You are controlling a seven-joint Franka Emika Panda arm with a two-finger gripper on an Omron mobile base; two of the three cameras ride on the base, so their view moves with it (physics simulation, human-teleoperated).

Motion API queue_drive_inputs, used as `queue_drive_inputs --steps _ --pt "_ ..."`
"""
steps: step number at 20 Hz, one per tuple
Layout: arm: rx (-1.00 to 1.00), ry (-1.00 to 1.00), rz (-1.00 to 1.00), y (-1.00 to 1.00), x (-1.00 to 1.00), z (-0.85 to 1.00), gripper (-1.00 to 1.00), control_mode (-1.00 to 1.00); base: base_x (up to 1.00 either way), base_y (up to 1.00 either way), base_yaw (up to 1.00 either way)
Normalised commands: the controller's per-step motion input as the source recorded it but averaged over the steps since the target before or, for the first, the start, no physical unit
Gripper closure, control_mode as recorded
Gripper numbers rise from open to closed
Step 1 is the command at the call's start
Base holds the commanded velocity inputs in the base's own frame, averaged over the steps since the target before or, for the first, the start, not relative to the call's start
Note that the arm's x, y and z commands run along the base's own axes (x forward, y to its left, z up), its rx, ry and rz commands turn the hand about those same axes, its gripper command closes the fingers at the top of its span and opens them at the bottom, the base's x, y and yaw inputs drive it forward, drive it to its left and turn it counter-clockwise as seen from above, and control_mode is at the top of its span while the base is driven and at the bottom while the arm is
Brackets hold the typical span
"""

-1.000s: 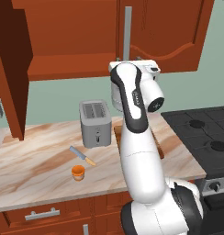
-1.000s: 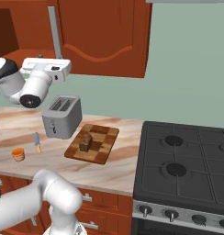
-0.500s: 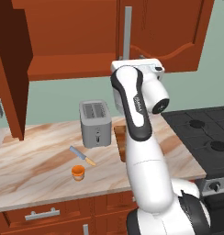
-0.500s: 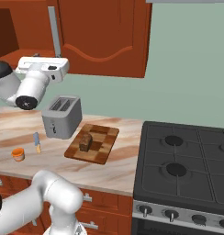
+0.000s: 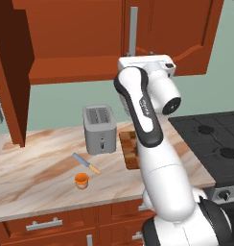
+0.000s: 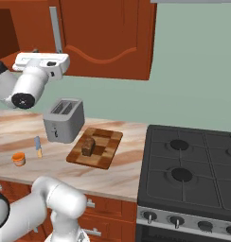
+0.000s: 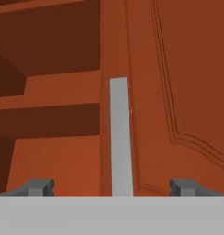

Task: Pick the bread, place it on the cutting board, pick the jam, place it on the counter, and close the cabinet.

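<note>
The bread (image 6: 88, 146) lies on the checkered cutting board (image 6: 107, 142), which the arm partly hides in the left base view (image 5: 130, 150). An orange jam jar (image 5: 81, 180) (image 6: 18, 159) stands on the marbled counter (image 5: 32, 168) near its front edge. My gripper (image 7: 111, 187) is raised in front of the cabinet (image 5: 80, 33), open, with the shut right door's grey bar handle (image 7: 120, 137) (image 5: 133, 29) just beyond and between its fingertips (image 7: 38, 187). It holds nothing. The cabinet's left door (image 5: 11, 72) stands swung open.
A silver toaster (image 5: 100, 129) (image 6: 64, 119) sits left of the board, with an orange-handled knife (image 5: 86, 163) in front of it. A black stove (image 6: 193, 165) takes up the right side. Drawers with metal handles (image 5: 44, 224) run under the counter.
The hand has risen a little and drawn back, away from the right door's handle. The gripper has stayed open; bread, jam and board have not moved.
</note>
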Motion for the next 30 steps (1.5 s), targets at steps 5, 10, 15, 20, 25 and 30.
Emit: queue_drive_inputs --steps 5,10,15,20,25,30 --pt "0.00 0.08 -0.06 0.06 -0.29 0.39 -1.00 -1.00 0.00 0.00 0.00" --pt "0.00 0.10 -0.07 0.09 -0.36 0.40 -1.00 -1.00 0.00 0.00 0.00" --pt "0.00 0.10 -0.09 0.06 -0.44 0.42 -1.00 -1.00 0.00 0.00 0.00" --pt "0.00 0.10 -0.10 0.06 -0.41 0.46 -1.00 -1.00 0.00 0.00 0.00" --pt "0.00 0.10 -0.11 0.09 -0.37 0.47 -1.00 -1.00 0.00 0.00 0.00" --pt "-0.01 0.10 -0.11 0.12 -0.37 0.43 -1.00 -1.00 0.00 0.00 0.00"
